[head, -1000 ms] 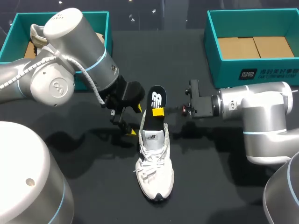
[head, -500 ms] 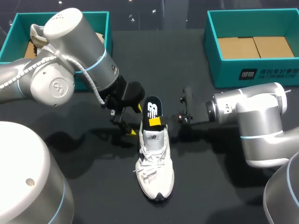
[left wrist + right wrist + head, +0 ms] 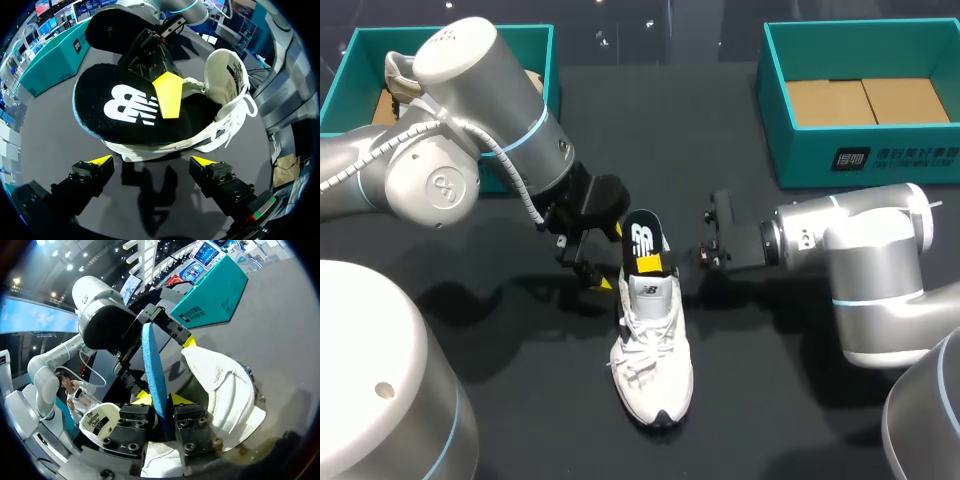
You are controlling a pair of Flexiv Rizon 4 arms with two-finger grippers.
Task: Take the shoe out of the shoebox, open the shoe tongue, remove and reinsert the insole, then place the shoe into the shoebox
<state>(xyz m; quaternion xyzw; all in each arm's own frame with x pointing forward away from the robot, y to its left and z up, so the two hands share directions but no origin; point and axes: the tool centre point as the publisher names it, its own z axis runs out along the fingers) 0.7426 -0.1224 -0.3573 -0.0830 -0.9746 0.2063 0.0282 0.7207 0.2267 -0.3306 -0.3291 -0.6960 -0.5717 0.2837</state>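
Far left corner of the tabletop point(image 3: 770, 400): left box point(image 3: 340, 70), teal, with a spare shoe point(image 3: 395, 75) lying inside.

Next, left gripper point(image 3: 595, 260), low over the middle of the tabletop, just beside the heel of the shoe point(image 3: 652, 350). Fingers apart, nothing between them in the left wrist view point(image 3: 155, 162); heel just ahead.

Middle of the tabletop: shoe upright on its sole, toe toward the near edge, tongue point(image 3: 227, 75) pulled forward, laces point(image 3: 640, 365) loose. Insole point(image 3: 642, 240) partly inside, heel end sticking up and out over the collar.

Right gripper point(image 3: 655, 262) loosening on that raised end, one finger on each face, as seen edge-on in the right wrist view point(image 3: 162, 415).

Far right corner: right box point(image 3: 820, 150), teal, brown card floor showing, well apart from the shoe.

Handling, as a judgement: insole thin, light and floppy, likely to fold or buckle if pushed from the far end; best pinched near the heel end, flat across both faces, and fed toe-first along the inside. Shoe light, soft in the upper, stiffer at sole and heel; best steadied at the heel counter or collar, away from the laces, which could snag a finger.

Tabletop dark and flat, probably grippy enough to keep the sole from sliding much. Open space all round the shoe for both arms.
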